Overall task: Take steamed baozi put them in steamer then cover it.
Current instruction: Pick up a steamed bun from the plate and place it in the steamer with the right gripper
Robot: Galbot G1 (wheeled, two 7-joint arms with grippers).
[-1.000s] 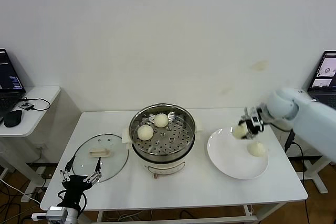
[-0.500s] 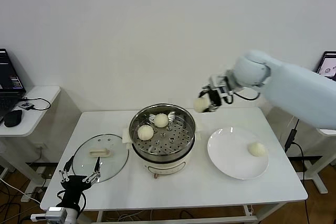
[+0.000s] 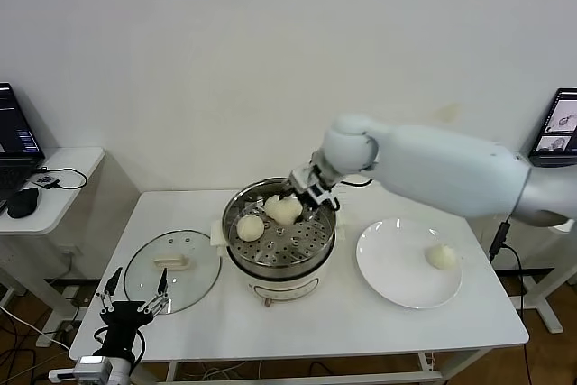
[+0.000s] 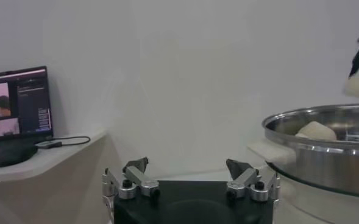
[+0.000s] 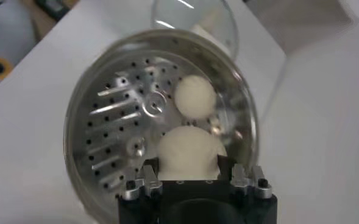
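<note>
The steel steamer (image 3: pixel 299 242) stands mid-table on its white base. My right gripper (image 3: pixel 297 197) hangs over its back part, shut on a steamed baozi (image 3: pixel 285 211). The right wrist view shows that baozi (image 5: pixel 189 152) between the fingers of the right gripper (image 5: pixel 189 169), above the perforated tray (image 5: pixel 109 125). One baozi (image 3: pixel 250 227) lies on the tray's left side; another behind the held one is mostly hidden. A further baozi (image 3: pixel 441 257) rests on the white plate (image 3: pixel 392 270). The glass cover (image 3: pixel 171 270) lies flat left of the steamer. My left gripper (image 3: pixel 137 288) waits open at the front left edge.
A side desk (image 3: pixel 68 169) with a laptop and mouse stands to the left. Another laptop (image 3: pixel 559 128) is at the far right. The wall runs close behind the table. From the left wrist, the steamer's wall (image 4: pixel 325 161) shows nearby.
My right arm has lifted a baozi off the plate and swung left, from over the plate to above the steamer's tray. The left arm has stayed put.
</note>
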